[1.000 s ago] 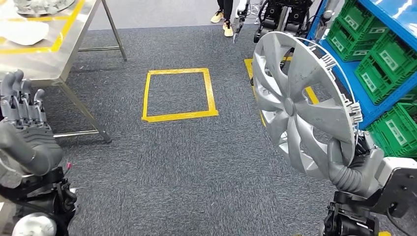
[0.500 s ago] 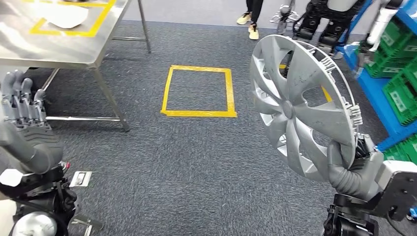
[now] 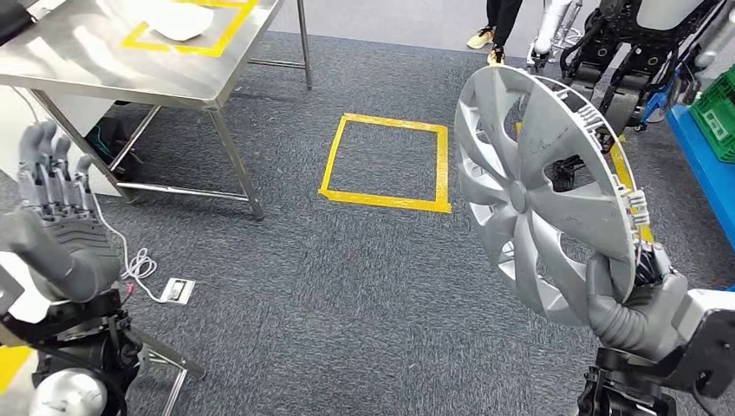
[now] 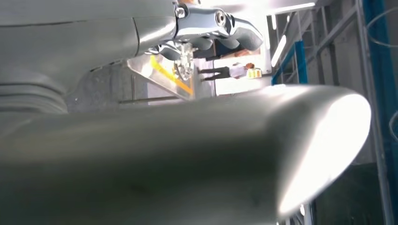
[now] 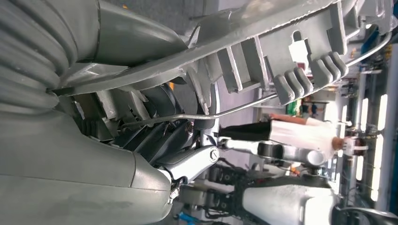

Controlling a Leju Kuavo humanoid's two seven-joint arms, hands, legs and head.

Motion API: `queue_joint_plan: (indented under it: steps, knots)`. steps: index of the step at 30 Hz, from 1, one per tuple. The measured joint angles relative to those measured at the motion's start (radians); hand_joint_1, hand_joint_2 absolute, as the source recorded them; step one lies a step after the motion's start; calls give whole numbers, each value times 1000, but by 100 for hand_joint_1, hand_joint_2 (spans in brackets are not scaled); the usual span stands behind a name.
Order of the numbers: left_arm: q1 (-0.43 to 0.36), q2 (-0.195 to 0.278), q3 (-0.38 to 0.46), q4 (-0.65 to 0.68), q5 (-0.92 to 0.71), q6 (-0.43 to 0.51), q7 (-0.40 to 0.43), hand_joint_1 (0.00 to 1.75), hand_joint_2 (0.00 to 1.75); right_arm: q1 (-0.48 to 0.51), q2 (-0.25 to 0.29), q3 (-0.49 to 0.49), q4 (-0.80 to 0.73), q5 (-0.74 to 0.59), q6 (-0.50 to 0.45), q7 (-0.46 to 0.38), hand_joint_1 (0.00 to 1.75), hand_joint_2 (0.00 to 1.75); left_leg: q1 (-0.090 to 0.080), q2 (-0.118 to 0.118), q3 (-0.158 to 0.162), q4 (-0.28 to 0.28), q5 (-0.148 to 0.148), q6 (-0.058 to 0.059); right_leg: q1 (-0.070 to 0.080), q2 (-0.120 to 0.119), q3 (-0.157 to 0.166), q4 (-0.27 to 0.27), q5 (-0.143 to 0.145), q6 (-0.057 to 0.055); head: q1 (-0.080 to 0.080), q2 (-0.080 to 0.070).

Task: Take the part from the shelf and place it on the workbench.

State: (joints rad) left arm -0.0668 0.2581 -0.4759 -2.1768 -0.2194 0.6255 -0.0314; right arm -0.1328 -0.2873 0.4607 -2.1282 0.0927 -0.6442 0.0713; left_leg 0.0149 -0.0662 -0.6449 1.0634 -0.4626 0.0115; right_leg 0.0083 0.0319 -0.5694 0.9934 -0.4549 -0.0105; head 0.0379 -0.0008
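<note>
The part is a large silver wheel cover [image 3: 537, 186], held upright on edge at the right of the head view. My right hand [image 3: 628, 299] grips its lower rim, thumb wrapped over the front. The right wrist view shows the cover's ribbed rim and clips [image 5: 281, 61] close against my right hand [image 5: 94, 140]. My left hand [image 3: 56, 230] is raised at the left with fingers straight up and apart, holding nothing. The left wrist view has the thick thumb of my left hand [image 4: 187, 154] across it. The steel workbench [image 3: 104, 65] stands at the upper left, with yellow tape marks on top.
A yellow tape square [image 3: 388, 163] lies on the grey carpet ahead. A white cable and a small plate [image 3: 173, 289] lie on the floor near the bench leg [image 3: 236, 165]. A person's legs [image 3: 496, 26] and another robot [image 3: 641, 43] stand at the far end. A blue shelf [image 3: 706, 165] is on the right.
The whole view has swung left: the workbench has come further into the picture and the blue shelf with green crates has slid off right. The wheel cover stays in my right hand.
</note>
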Motion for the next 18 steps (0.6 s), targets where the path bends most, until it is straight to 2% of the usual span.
queue_joint_plan:
  steps: [2,3,4,5,6,8,9,10,12,13,14,16,18]
  knots:
    - [0,1,1,-2,0,0,0,0,0,0,1,-1,0,-1,1,0,175,175,1,41,-61,115,-58,-13,-2,-36,11,-26,13,-6,-9,0]
    - [1,2,1,-2,0,0,0,0,0,0,1,-1,1,-1,1,0,175,175,3,50,-87,174,-81,-17,-2,-46,9,-25,13,-6,-13,0]
    - [2,2,1,-2,0,0,0,0,0,1,1,-1,1,-1,2,1,175,175,5,55,-102,208,-89,-21,-3,-55,7,-23,13,-5,-16,0]
    - [3,3,1,-2,0,0,0,0,0,1,1,-1,2,-1,3,1,175,175,7,59,-99,207,-80,-25,-4,-65,5,-20,11,-3,-20,0]
    - [3,3,1,-2,0,0,0,0,0,1,1,-1,3,-1,4,1,175,175,9,67,-74,166,-57,-28,-5,-74,3,-14,9,0,-24,0]
    - [2,4,1,-2,0,0,0,0,0,1,1,-1,3,-1,6,2,175,175,10,97,2,38,-15,-30,-6,-90,-2,3,-1,13,-31,0]
    - [2,5,2,-3,0,0,0,0,0,0,1,-1,3,-1,6,2,175,175,9,106,31,-8,-5,-26,-6,-96,-5,13,-6,21,-33,0]
    - [2,5,2,-3,-1,0,0,0,0,0,1,-1,3,-1,7,2,175,175,6,110,44,-29,-5,-20,-4,-102,-8,20,-9,27,-33,0]
    - [2,5,4,-4,-1,0,0,0,0,-1,1,-1,3,-1,8,2,175,175,4,94,43,-30,-3,-5,-4,-114,-11,27,-11,37,-30,0]
    - [2,5,4,-5,-1,0,0,0,0,-2,1,-1,3,-1,9,2,175,175,5,86,41,-30,-1,0,-7,-114,-15,31,-14,42,-28,0]
    - [2,5,5,-5,-1,0,0,0,0,-2,1,-1,3,-1,9,2,175,175,6,77,40,-30,2,5,-9,-103,-23,44,-25,48,-25,0]
    - [1,5,6,-5,-1,0,0,0,0,-4,1,-2,3,0,9,2,175,175,8,61,39,-31,6,13,-14,-68,-61,126,-73,58,-15,0]
    - [2,5,6,-5,-1,-1,0,0,0,-4,1,-2,3,0,9,2,175,175,6,44,35,-31,8,17,-14,-47,-120,257,-128,60,-6,0]
